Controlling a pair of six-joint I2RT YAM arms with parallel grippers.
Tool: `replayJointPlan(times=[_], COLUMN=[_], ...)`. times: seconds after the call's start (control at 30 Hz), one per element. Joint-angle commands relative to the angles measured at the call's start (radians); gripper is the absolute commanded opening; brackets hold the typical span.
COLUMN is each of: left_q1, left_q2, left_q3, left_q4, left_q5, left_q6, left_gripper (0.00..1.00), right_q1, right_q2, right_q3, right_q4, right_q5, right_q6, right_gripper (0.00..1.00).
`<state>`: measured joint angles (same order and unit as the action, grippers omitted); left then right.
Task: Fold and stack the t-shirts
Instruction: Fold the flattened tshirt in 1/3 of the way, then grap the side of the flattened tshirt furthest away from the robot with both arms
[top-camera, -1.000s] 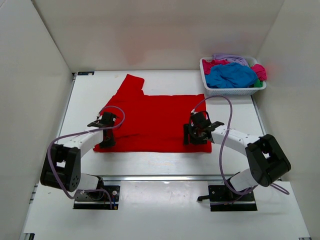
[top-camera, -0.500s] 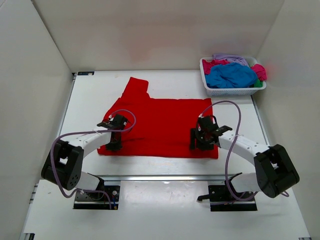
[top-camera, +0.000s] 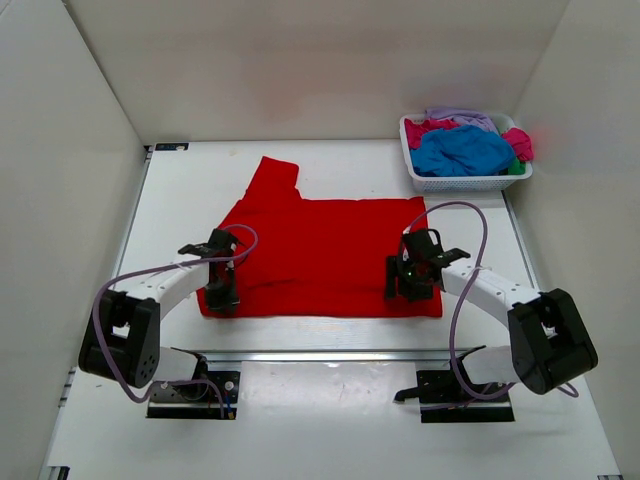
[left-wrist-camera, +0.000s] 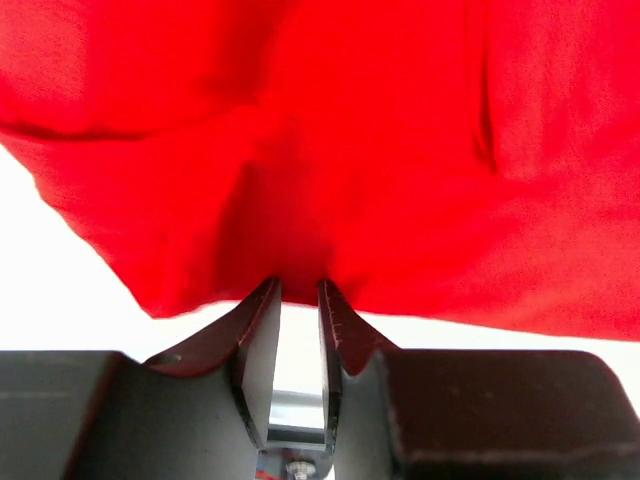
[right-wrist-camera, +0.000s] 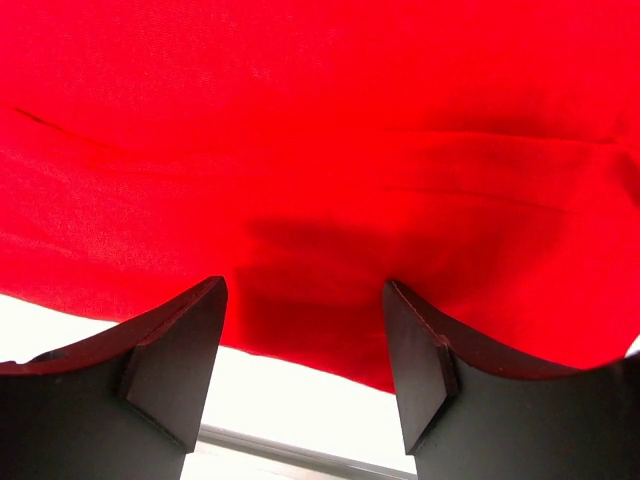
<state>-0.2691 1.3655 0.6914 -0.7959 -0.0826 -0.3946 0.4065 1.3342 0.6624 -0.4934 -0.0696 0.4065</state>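
Observation:
The bright red t-shirt (top-camera: 320, 250) lies spread flat on the white table, one sleeve pointing to the far left. My left gripper (top-camera: 220, 295) is at its near left corner; in the left wrist view the jaws (left-wrist-camera: 298, 285) are nearly closed and stand over the shirt's (left-wrist-camera: 330, 150) hem, holding nothing. My right gripper (top-camera: 412, 290) is at the near right corner; its jaws (right-wrist-camera: 305, 290) stand wide open over the shirt's (right-wrist-camera: 320, 130) hem, holding nothing. The blue (top-camera: 460, 150), magenta-pink (top-camera: 430, 130), lavender (top-camera: 460, 117) and green (top-camera: 517, 167) t-shirts lie piled in the basket.
The white mesh basket (top-camera: 465, 183) stands at the far right corner of the table. White walls close in the left, back and right sides. A metal rail (top-camera: 330, 355) runs along the near edge, in front of the arm bases.
The red shirt has slid right and towards the near edge and lies flatter. The right gripper moved right with it. The left gripper moved right, then back left and nearer.

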Motion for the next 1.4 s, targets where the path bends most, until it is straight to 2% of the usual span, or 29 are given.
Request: replayJointPlan(times=[0.0, 0.07, 0.1, 0.13, 0.33, 0.47, 0.63, 0.8, 1.0, 1.17, 1.27, 1.37], left_q1=[-0.041, -0.067, -0.085, -0.097, -0.024, 0.025, 0.048, 0.085, 0.1, 0.102, 0.111, 0.117], left_q2=[0.003, 0.041, 0.04, 0.024, -0.138, -0.235, -0.218, -0.171, 0.116, 0.36, 0.507, 0.664], left_q3=[0.002, 0.017, 0.023, 0.02, 0.071, 0.192, 0.322, 0.344, 0.619, 0.865, 1.005, 1.169], left_q4=[-0.042, -0.081, -0.089, -0.085, -0.176, -0.252, -0.301, -0.218, -0.089, -0.019, 0.02, 0.024], left_q5=[0.078, 0.102, 0.084, 0.084, 0.086, 0.05, 0.037, 0.026, 0.049, 0.05, 0.041, 0.043], left_q6=[-0.01, -0.009, -0.004, -0.016, 0.008, 0.019, 0.043, 0.08, 0.102, 0.082, 0.065, 0.062], left_gripper=[0.33, 0.31, 0.25, 0.26, 0.26, 0.26, 0.3, 0.29, 0.34, 0.44, 0.5, 0.51], right_q1=[-0.009, -0.014, -0.008, -0.002, -0.018, -0.021, -0.037, -0.051, -0.003, -0.018, -0.034, -0.038], right_q2=[0.039, 0.042, 0.036, 0.025, -0.033, -0.056, -0.101, -0.102, -0.035, 0.026, 0.034, 0.043], right_q3=[-0.02, -0.011, -0.006, -0.004, 0.015, 0.078, 0.158, 0.2, 0.301, 0.376, 0.387, 0.375], right_q4=[-0.111, -0.115, -0.122, -0.126, -0.163, -0.226, -0.263, -0.243, -0.248, -0.237, -0.205, -0.169], right_q5=[0.048, 0.053, 0.056, 0.06, 0.037, 0.054, 0.059, 0.04, 0.07, 0.109, 0.116, 0.108], right_q6=[-0.037, -0.034, -0.029, -0.035, -0.052, -0.069, -0.08, -0.086, -0.09, -0.089, -0.078, -0.068], right_gripper=[0.62, 0.62, 0.62, 0.61, 0.62, 0.62, 0.63, 0.63, 0.62, 0.63, 0.63, 0.62])
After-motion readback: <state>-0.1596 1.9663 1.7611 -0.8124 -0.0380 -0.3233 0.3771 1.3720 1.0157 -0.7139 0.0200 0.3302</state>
